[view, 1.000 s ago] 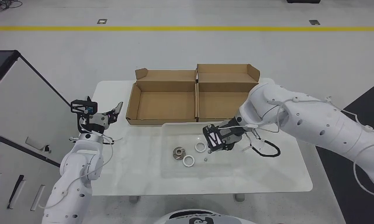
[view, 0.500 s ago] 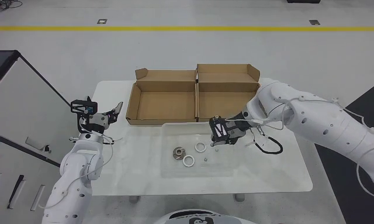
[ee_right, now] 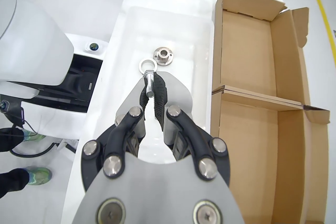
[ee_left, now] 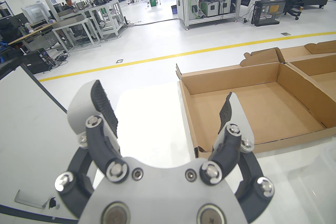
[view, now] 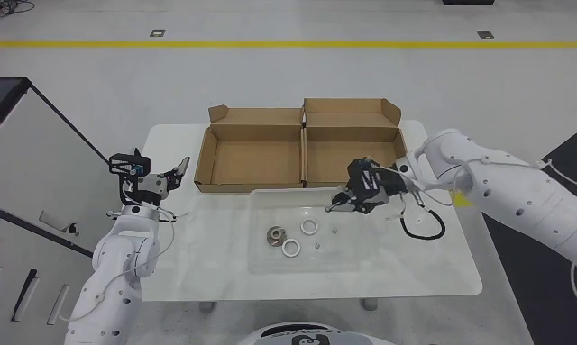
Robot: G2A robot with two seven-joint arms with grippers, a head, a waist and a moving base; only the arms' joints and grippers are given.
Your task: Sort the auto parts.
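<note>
While the right gripper (ee_right: 152, 86) hangs over the far right part of the tray (view: 361, 255), just on the near side of the right box (view: 347, 160), its fingers (ee_right: 160, 93) pinch a bolt (ee_right: 148, 83) by the shank. The bolt is bright silver metal with a fine thread along its length and a hexagonal piece at the end, which juts out past the fingertips toward the left. It is held clear of the tray floor.

Below and to the left of it, in the shallow pale tray, lie a white ring (view: 309, 227), a second white ring (view: 292, 249) nearer the front, and a grey metal flanged hub (view: 274, 235) with a round bore, just left of the rings. Two very small parts sit to the right of the rings; I cannot tell what they are.

At the far side of the white desk (view: 433, 264) two brown cardboard boxes stand touching side by side with flaps open, the left box (view: 248, 160) beside the right one.

Over the desk's left edge, close to the left box's outer wall, the left gripper (ee_left: 163, 89) hovers with its fingers (ee_left: 101, 101) spread wide
</note>
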